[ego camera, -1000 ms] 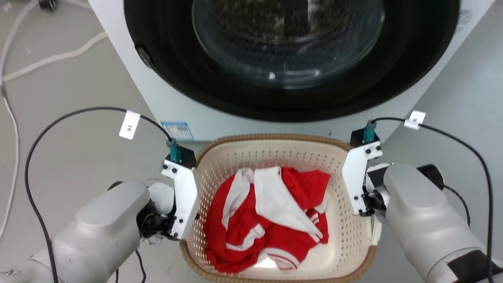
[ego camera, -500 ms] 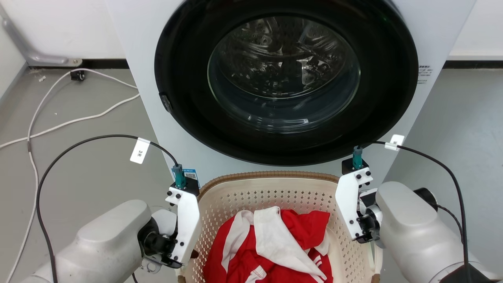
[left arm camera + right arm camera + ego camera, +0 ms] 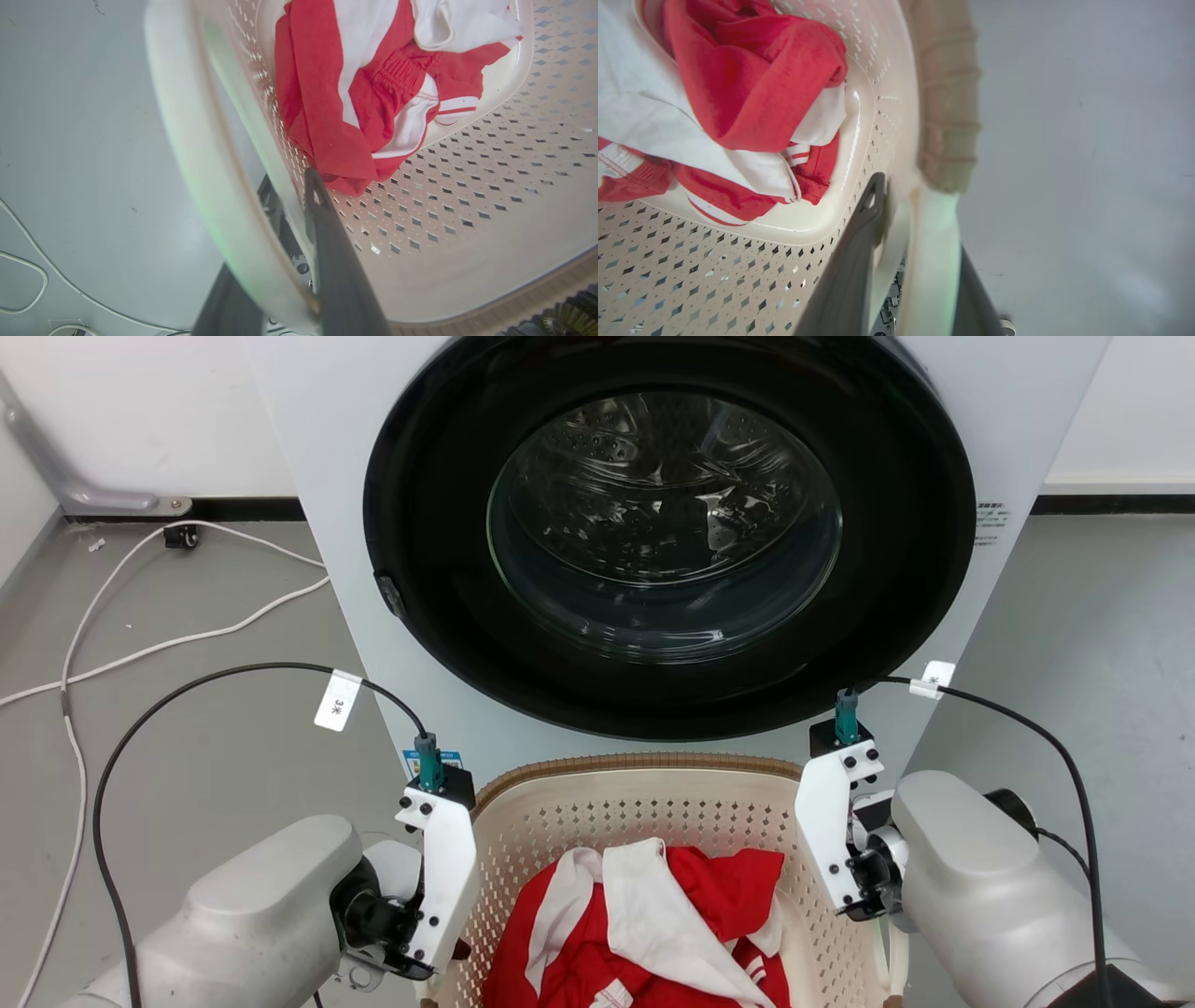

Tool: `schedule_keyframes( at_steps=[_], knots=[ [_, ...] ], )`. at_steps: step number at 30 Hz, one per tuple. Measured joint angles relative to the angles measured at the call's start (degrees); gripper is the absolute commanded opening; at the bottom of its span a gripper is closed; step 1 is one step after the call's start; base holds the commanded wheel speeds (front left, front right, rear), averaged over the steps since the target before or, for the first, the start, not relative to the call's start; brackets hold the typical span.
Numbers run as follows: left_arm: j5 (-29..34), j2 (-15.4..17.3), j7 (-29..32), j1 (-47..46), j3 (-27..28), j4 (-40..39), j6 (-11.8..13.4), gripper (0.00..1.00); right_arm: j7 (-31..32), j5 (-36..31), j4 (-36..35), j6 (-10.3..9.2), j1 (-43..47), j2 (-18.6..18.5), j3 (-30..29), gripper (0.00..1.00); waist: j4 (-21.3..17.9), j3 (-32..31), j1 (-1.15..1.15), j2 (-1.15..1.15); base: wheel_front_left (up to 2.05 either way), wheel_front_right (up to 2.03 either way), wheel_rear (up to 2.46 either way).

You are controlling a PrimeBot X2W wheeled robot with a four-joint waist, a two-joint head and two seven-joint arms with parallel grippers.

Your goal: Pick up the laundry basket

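The cream perforated laundry basket (image 3: 644, 767) with its brown woven rim sits at the bottom centre of the head view, just in front of the washing machine. A red and white garment (image 3: 653, 924) lies inside it. My left gripper (image 3: 289, 186) is shut on the basket's left side. One dark finger (image 3: 327, 233) is inside the wall and the other is behind the white handle (image 3: 196, 163). My right gripper (image 3: 915, 200) is shut on the right side in the same way, straddling the white handle (image 3: 934, 242).
The white washing machine (image 3: 308, 523) with its round dark glass door (image 3: 663, 523) stands close behind the basket. White cables (image 3: 187, 635) trail over the grey floor at the left. Grey floor (image 3: 1102, 644) lies open to the right of the machine.
The head view has swung upward, so the washer door shows whole and the basket sits lower in the picture. Both grippers stay on the basket's sides.
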Motion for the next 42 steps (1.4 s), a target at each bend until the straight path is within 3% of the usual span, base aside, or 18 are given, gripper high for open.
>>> schedule_keyframes(
  at_steps=[42],
  knots=[
    [-0.3, -0.1, 0.8, -0.7, -0.1, 0.6, 0.0, 0.00, -0.7, 4.3, 2.1, 0.00, -0.5, 0.1, 3.1, 0.00, -0.7, 0.7, 0.00, 0.00, 0.00, 0.00, 0.00]
  ],
)
